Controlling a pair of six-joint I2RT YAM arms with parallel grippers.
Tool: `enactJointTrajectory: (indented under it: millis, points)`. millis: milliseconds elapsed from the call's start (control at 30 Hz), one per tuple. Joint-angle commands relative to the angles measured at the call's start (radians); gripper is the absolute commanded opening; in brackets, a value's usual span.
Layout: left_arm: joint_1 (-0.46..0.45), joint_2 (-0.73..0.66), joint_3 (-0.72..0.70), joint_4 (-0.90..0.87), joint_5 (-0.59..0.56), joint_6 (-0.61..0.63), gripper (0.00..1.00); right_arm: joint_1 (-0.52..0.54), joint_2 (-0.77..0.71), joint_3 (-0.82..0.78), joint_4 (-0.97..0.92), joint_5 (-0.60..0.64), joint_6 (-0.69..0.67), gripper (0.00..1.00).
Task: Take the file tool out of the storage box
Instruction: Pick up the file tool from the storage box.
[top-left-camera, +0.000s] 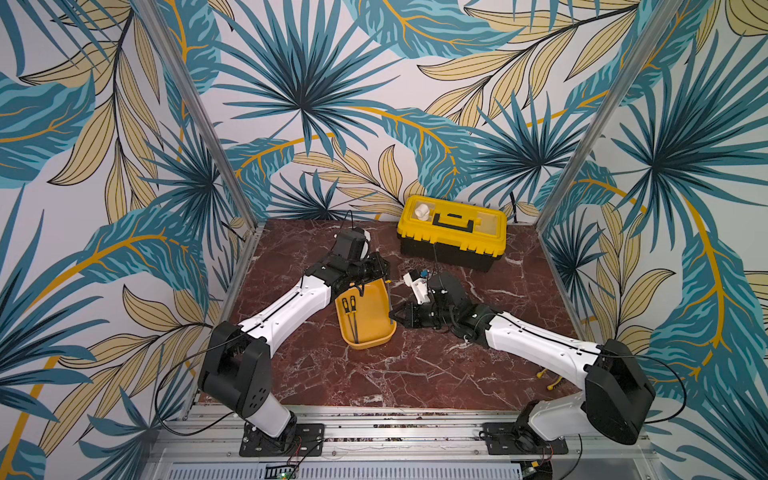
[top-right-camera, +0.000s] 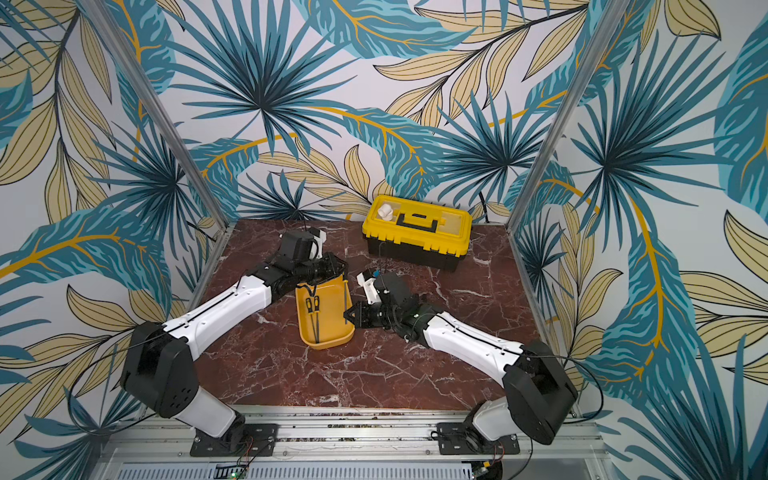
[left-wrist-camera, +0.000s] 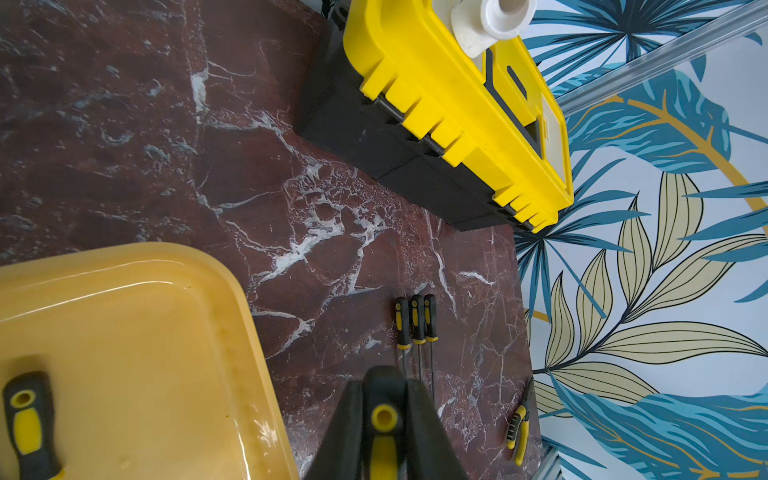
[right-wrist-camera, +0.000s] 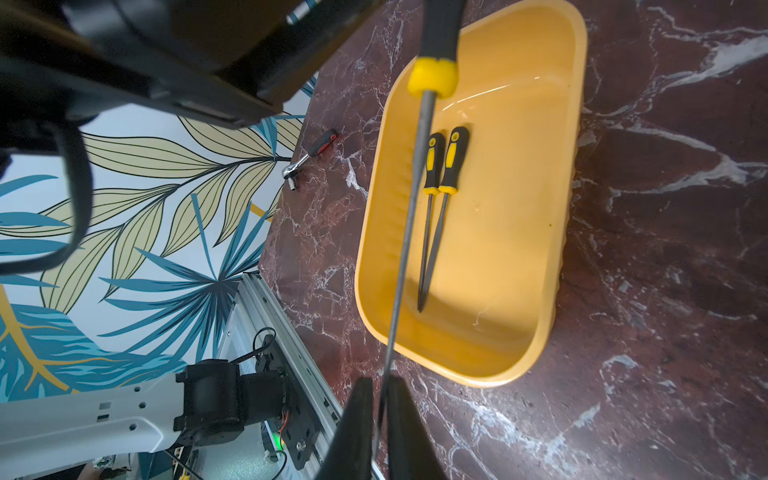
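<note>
The file tool, with a black and yellow handle and a thin grey shaft, hangs over one long rim of the storage box, held at both ends. My left gripper is shut on its handle. My right gripper is shut on the tip of its shaft. In both top views the file runs along the tray's right rim between the two grippers. The storage box is a shallow yellow tray. Two more files lie inside it.
A black toolbox with a yellow lid stands at the back, with a white pipe fitting on top. Three files and yellow-handled pliers lie on the marble near the right wall. A red-handled ratchet lies by the left wall.
</note>
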Motion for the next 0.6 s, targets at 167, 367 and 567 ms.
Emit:
enactJointTrajectory:
  millis: [167,367,567]
  points:
    - [-0.004,0.007,-0.016,0.038,0.015,-0.018,0.09,0.007,0.012,0.016,-0.005,0.012,-0.016,0.09]
    - [-0.004,0.006,-0.015,0.032,0.026,-0.023,0.10,0.006,0.014,0.017,-0.019,0.032,-0.020,0.01]
    - [-0.004,-0.004,-0.013,0.018,0.021,-0.020,0.11,0.008,0.011,0.029,-0.040,0.051,-0.033,0.00]
